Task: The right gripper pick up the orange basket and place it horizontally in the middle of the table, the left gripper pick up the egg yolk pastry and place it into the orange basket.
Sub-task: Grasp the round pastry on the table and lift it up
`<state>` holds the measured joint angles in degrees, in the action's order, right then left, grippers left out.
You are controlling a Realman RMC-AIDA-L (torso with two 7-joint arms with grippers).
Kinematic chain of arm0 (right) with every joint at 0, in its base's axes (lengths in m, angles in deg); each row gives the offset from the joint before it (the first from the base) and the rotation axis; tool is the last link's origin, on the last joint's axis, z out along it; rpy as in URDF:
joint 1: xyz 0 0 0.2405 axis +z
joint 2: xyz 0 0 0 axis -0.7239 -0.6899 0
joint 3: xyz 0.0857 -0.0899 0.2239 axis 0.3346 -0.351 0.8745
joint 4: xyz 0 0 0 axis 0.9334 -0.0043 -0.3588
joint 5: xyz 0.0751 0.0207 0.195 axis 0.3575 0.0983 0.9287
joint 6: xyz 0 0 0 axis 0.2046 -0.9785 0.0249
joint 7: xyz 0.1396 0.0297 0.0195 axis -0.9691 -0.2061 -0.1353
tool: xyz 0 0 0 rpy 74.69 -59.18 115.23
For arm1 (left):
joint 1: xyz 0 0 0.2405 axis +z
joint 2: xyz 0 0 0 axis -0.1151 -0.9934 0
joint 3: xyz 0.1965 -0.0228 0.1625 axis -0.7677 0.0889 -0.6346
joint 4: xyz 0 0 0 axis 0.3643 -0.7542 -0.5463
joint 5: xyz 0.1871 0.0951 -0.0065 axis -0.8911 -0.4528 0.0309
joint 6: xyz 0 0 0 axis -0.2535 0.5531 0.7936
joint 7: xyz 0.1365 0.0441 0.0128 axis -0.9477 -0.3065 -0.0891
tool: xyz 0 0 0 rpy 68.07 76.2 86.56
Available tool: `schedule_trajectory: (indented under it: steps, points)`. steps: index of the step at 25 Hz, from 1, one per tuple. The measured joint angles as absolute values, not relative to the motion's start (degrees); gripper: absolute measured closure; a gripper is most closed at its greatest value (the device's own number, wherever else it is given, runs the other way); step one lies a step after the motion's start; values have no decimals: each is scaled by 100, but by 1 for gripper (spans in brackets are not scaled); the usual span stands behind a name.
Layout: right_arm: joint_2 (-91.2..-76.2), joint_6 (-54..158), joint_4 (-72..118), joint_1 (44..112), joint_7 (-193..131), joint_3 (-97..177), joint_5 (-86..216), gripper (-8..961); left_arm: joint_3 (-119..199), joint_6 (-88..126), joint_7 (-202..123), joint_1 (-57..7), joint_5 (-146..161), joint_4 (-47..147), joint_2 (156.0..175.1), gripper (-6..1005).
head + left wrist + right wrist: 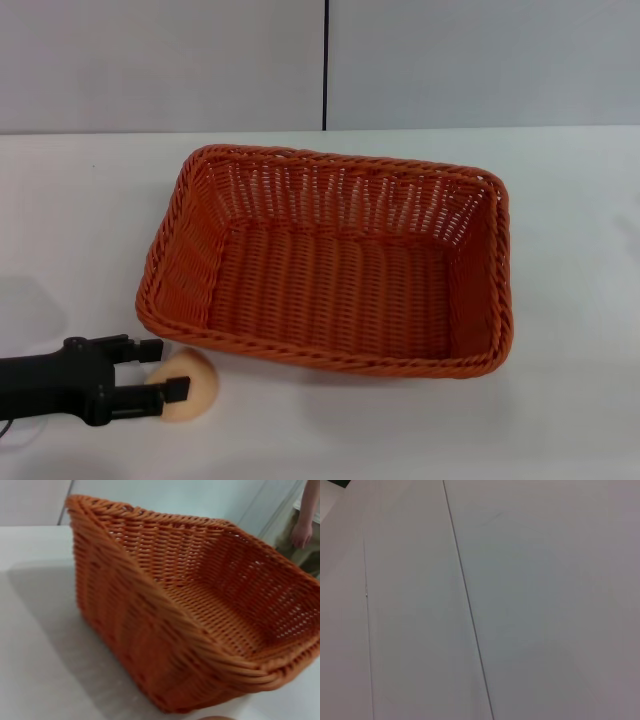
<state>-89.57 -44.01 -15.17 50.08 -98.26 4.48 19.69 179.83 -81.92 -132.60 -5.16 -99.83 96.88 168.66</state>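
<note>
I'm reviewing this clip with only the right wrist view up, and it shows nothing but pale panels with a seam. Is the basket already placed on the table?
Observer: Yes. In the head view the orange basket sits flat on the table, near the middle, and it is empty.
Operator: Where's the pastry?
Observer: On the table, just outside the basket's near-left corner: the egg yolk pastry.
Operator: Is an arm on it?
Observer: The left gripper is at the pastry, one finger on either side of it. The right gripper is out of sight.
</note>
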Motion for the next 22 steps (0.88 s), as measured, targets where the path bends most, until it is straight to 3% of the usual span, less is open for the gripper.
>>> schedule_trajectory:
  steps: [5, 8, 22]
  points:
    - [-8956, -4413, -1456, 5040, -9826, 448, 1965, 461, 17984, -7868, -13100, -517, -10032, 9680, 16865, 241]
    - [-8957, -4416, -1454, 5042, -9826, 448, 1963, 461, 17959, -7804, -13123, -523, -10113, 9673, 16879, 415]
    - [-8960, -4426, -1290, 5067, -9743, 499, 1958, 462, 18709, -8416, -13079, -347, -10107, 10326, 16838, 747]
